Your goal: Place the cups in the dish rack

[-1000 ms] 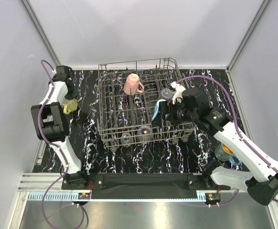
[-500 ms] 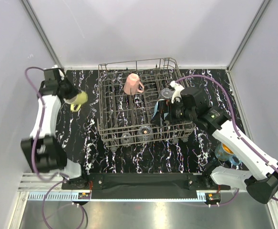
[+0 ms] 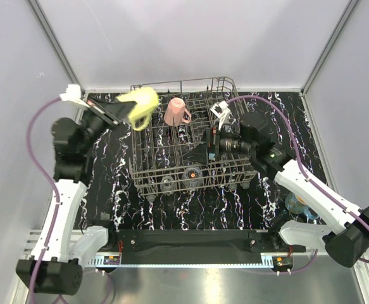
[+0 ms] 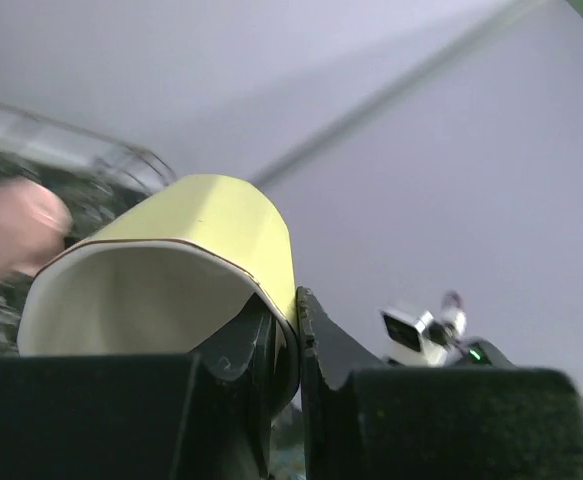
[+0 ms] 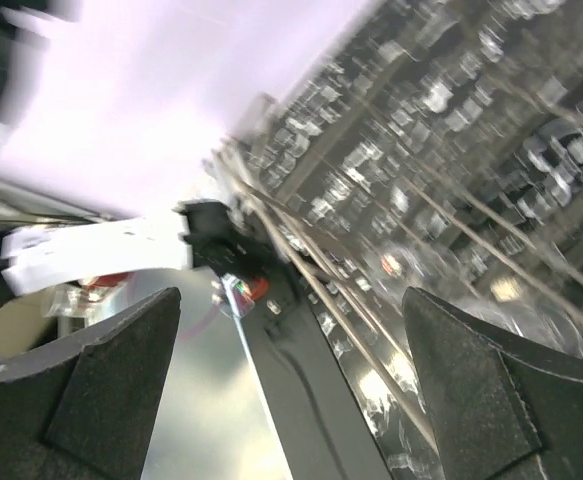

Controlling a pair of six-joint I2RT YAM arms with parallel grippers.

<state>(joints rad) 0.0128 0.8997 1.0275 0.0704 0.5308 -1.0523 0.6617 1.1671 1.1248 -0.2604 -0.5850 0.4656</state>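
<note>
You are looking down on a black table [image 3: 108, 190] veined with white. The dark grey wire dish rack [image 3: 156, 142] sits at its middle, toward the far wall.

Your left arm [image 3: 62, 196] rises from the near left corner and reaches toward the rack's far left corner. Your right arm [image 3: 317, 193] bends in from the near right and stretches over the rack's right half.

The left gripper [image 3: 118, 113] is clenched on the yellow mug [image 3: 140, 106], which is held in the air on its side above the rack's far left corner. In the left wrist view its fingers [image 4: 316, 345] pinch the mug's rim, one inside and one outside.

The right gripper [image 3: 206, 145] hangs over the rack's right side. In the blurred right wrist view its fingers [image 5: 91, 390] are spread wide with nothing between them.

A pink mug [image 3: 176, 112] stands mouth down inside the rack near its far edge. A teal-blue mug with orange inside [image 3: 300, 204] sits on the table at the right, partly hidden by the right arm.

A small clear glass [image 3: 192, 174] rests in the rack's near row.
</note>
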